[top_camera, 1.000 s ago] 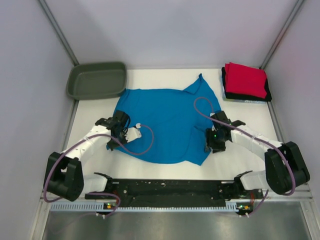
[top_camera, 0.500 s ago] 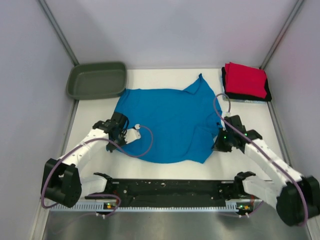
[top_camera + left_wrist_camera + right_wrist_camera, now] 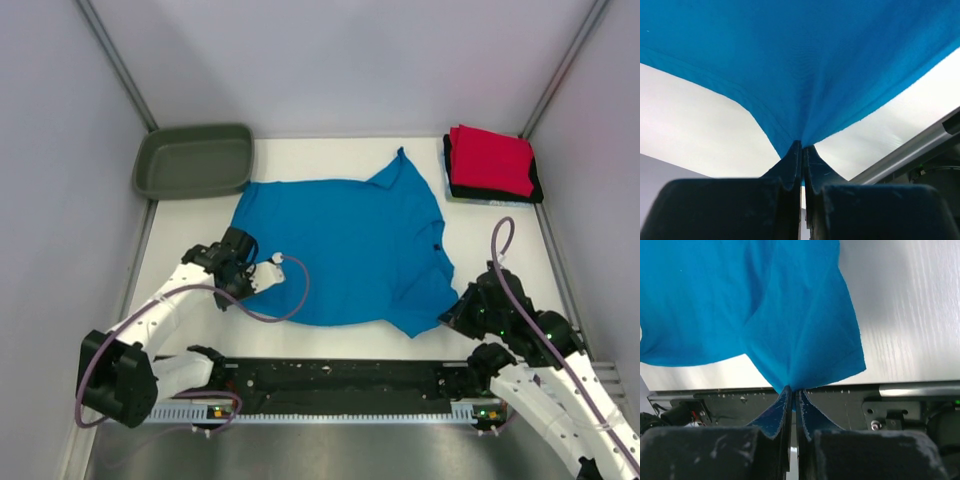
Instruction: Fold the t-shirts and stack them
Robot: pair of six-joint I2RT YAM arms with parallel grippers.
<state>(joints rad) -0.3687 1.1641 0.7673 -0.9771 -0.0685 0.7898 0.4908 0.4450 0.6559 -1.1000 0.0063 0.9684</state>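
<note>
A turquoise-blue t-shirt [image 3: 340,240] lies spread on the white table, collar toward the right. My left gripper [image 3: 243,268] is shut on the shirt's left edge; in the left wrist view its jaws [image 3: 801,146] pinch a fold of blue cloth [image 3: 805,65]. My right gripper [image 3: 452,315] is shut on the shirt's near right corner; the right wrist view shows blue cloth [image 3: 795,325] drawn into the closed jaws [image 3: 793,389]. A stack of folded t-shirts, red [image 3: 490,158] over black, sits at the back right.
A dark olive-green tub [image 3: 193,160] stands at the back left corner. The black base rail [image 3: 340,380] runs along the near table edge. Grey walls close in both sides.
My right gripper has closed on the shirt's corner and pulled it right and toward the near edge, stretching the cloth flatter. The left gripper kept its hold and shifted slightly nearer.
</note>
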